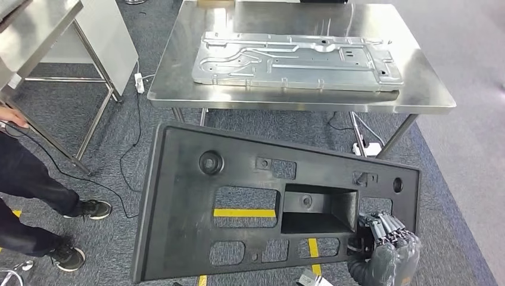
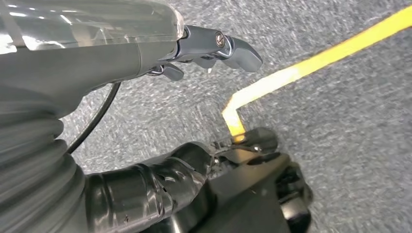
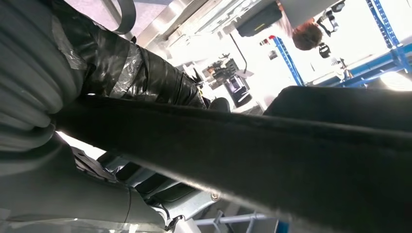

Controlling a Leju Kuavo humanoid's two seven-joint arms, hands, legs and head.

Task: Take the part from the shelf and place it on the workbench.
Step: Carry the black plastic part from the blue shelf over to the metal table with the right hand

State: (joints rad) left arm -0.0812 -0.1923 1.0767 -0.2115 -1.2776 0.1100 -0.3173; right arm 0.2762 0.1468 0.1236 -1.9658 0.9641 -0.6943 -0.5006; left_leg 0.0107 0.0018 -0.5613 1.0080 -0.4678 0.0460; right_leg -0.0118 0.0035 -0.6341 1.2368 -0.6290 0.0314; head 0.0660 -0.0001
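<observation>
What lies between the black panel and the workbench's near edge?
In the head view, grey carpet with the table legs separates the black panel from the workbench; black cables and a white power strip also lie there.

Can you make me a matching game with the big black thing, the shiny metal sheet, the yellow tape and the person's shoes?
Things:
1. black part
2. metal sheet
3. yellow tape
4. person's shoes

Places:
A. lying on the steel workbench
B. stuck on the grey carpet
C. held by the right hand
D. standing on the carpet at the left of the head view

Pairs: 1-C, 2-A, 3-B, 4-D
</observation>
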